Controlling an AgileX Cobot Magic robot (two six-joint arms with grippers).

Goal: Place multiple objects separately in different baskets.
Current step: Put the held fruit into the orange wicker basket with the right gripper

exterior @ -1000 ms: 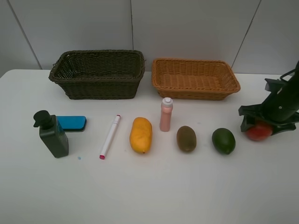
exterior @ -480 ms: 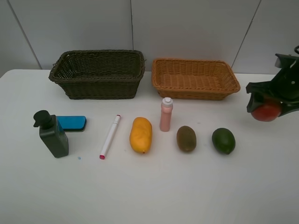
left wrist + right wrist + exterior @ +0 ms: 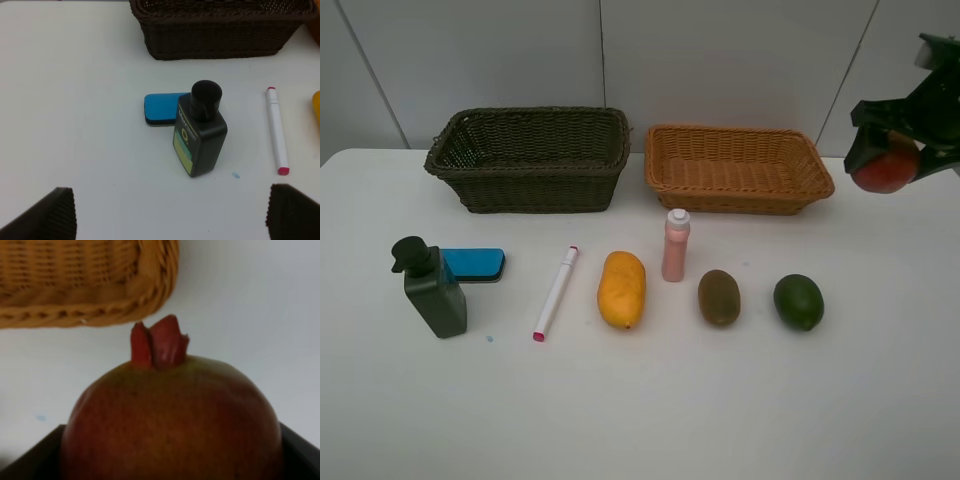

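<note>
Wicker containers stand side by side along the far edge of the counter (image 3: pixel 640 420): the dark olive-brown basket (image 3: pixel 530 188) toward the left, the light orange-tan basket (image 3: pixel 740 200) toward the right. No object shows inside either basket, so no placement is complete.

Status of the right arm: the right gripper (image 3: pixel 900 150) is closed on the red apple-like fruit (image 3: pixel 883 172), its jaws spread wide around the fruit's body. The fruit hangs clear of the counter near the far right corner, just beyond the right end of the light orange-tan basket and not yet above it. The right wrist view confirms this: the basket corner lies ahead of the fruit, with bare counter below.

Status of the left arm: the left gripper (image 3: pixel 172 215) is fully open and holds nothing. It hovers near the left edge, with the dark green pump bottle (image 3: pixel 433 290) and the blue flat eraser (image 3: pixel 475 263) in front of it.

Items left on the counter, in a row from left to right: pump bottle, eraser, white pink-tipped marker (image 3: pixel 556 292), yellow-orange mango (image 3: pixel 622 289), pink small bottle (image 3: pixel 675 246), brown kiwi (image 3: pixel 719 297), green lime (image 3: pixel 799 301).

Assessment: the task is at its first transfer; seven items await pickup, and the held fruit needs carrying over a basket and releasing
</note>
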